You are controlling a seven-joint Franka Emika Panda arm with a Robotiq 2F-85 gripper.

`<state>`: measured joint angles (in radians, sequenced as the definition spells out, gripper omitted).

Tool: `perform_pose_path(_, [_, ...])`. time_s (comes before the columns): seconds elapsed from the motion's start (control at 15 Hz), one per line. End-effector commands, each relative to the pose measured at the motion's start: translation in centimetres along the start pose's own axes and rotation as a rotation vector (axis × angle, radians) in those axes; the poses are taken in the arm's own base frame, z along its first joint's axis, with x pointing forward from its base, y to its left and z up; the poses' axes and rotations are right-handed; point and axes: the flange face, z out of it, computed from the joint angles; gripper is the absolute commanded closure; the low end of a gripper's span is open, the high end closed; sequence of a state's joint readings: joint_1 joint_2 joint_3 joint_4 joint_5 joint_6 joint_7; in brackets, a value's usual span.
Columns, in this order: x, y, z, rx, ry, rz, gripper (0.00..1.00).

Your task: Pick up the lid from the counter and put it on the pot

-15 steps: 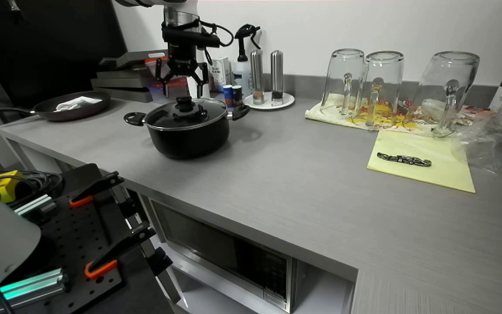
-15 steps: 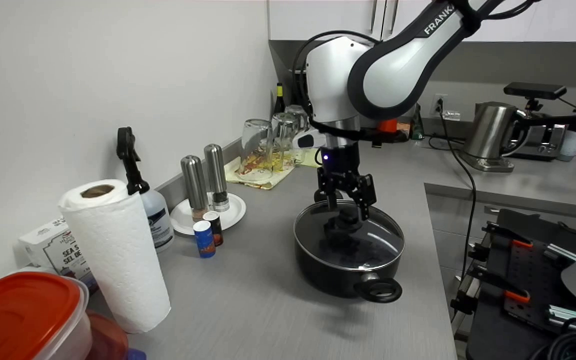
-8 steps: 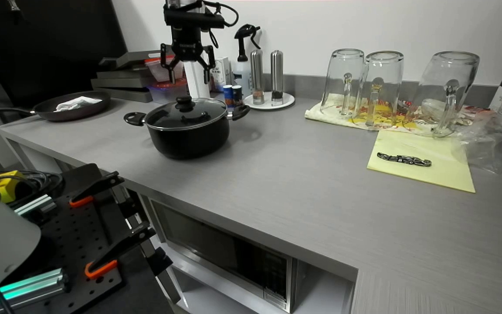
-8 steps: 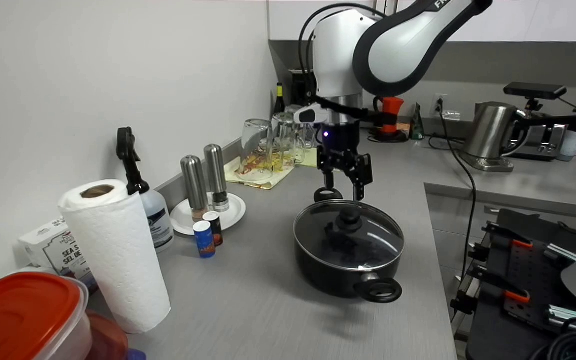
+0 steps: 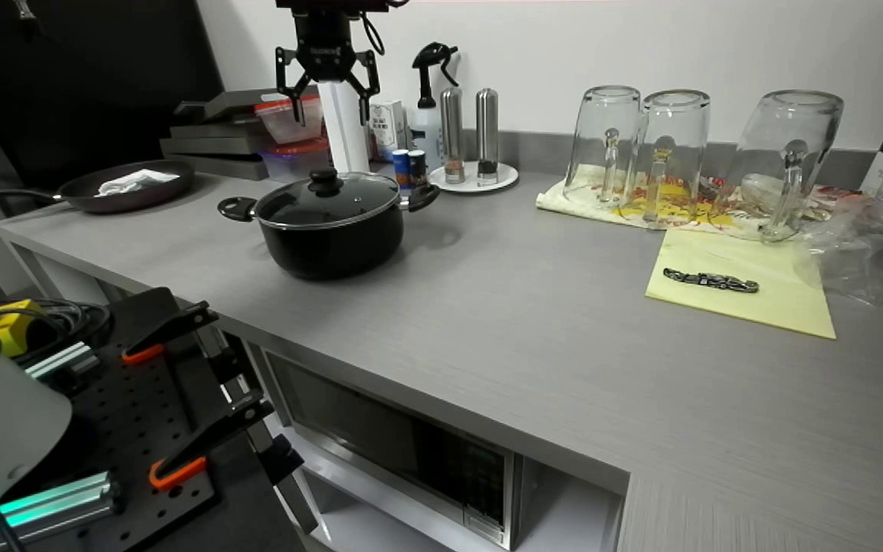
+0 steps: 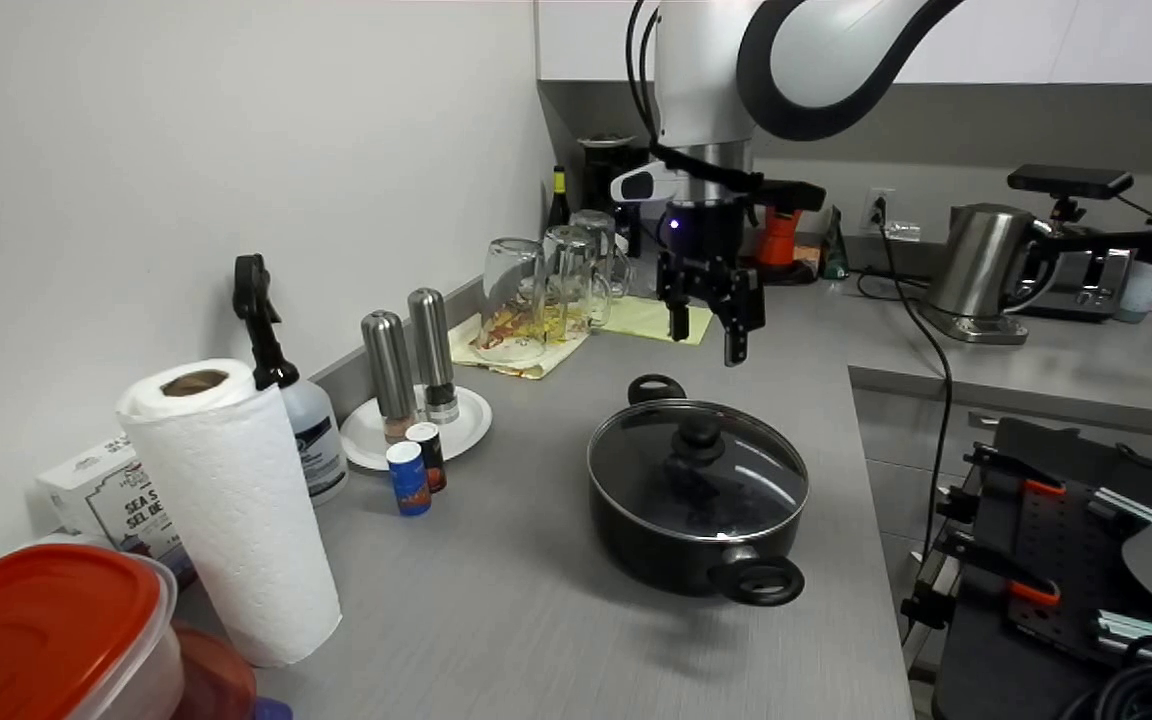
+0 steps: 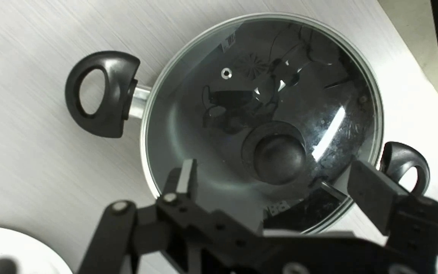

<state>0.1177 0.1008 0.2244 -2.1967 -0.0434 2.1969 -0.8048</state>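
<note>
The glass lid [image 5: 361, 201] with silver rim and black knob lies flat on the black pot [image 5: 326, 253], which stands on the grey counter [image 5: 487, 322]. The lid [image 6: 651, 490], pot [image 6: 641, 555] and counter [image 6: 496, 610] also show in an exterior view. My gripper [image 5: 332, 121] is open and empty, well above the lid; it also shows in an exterior view [image 6: 707, 345]. In the wrist view the lid [image 7: 203, 144] fills the middle. Its knob [image 7: 280, 160] appears between the open fingers [image 7: 272, 179], apart from both. The lid's near edge is hidden by the gripper.
A white plate [image 6: 471, 425] with two metal mills, small shakers and a paper towel roll [image 6: 236, 530] stand near the wall. Upturned glass mugs [image 5: 664, 153] stand on a cloth beside a yellow sheet [image 5: 763, 307]. A frying pan [image 5: 127, 195] sits at the far end.
My gripper has risen from beside the lid's knob to well above it, staying open and empty. The lid and pot have not moved.
</note>
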Motion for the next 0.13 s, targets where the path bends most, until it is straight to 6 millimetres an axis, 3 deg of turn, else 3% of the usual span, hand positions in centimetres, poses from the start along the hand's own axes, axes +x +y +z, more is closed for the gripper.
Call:
perform_pose_path(0.0, [-0.15, -0.06, -0.2, 0.0, 0.0, 0.004, 0.0])
perform_pose_path(0.07, [-0.27, -0.11, -0.3, -0.001, 0.001, 0.006, 0.0])
